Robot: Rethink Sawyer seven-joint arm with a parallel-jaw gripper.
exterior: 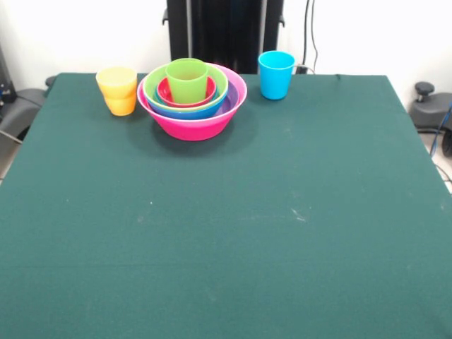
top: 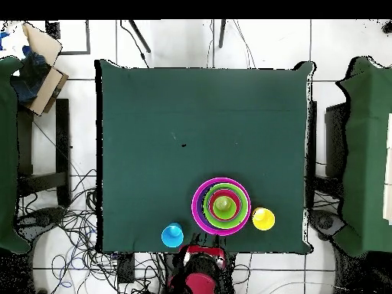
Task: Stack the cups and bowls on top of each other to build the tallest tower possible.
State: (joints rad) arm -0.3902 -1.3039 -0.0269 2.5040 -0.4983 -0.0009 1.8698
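The tower is a nest of bowls at the far side of the table. The large pink bowl (exterior: 194, 126) (top: 197, 208) holds a purple bowl (exterior: 234, 99), a blue bowl (exterior: 185, 111), a light green bowl (exterior: 219, 82) and a small red-pink bowl (exterior: 167, 92). A green cup (exterior: 187, 80) (top: 223, 205) stands upright in the middle. Left of it a yellow cup (exterior: 116, 80) (top: 263, 219) stands. A blue cup (exterior: 275, 74) (top: 172, 234) stands alone to the right. The gripper shows only in the overhead view.
The green table (exterior: 226, 233) (top: 199, 122) carries only these pieces, all near its far edge. The robot's red arm shows just off that edge in the overhead view. Cables and chairs surround the table.
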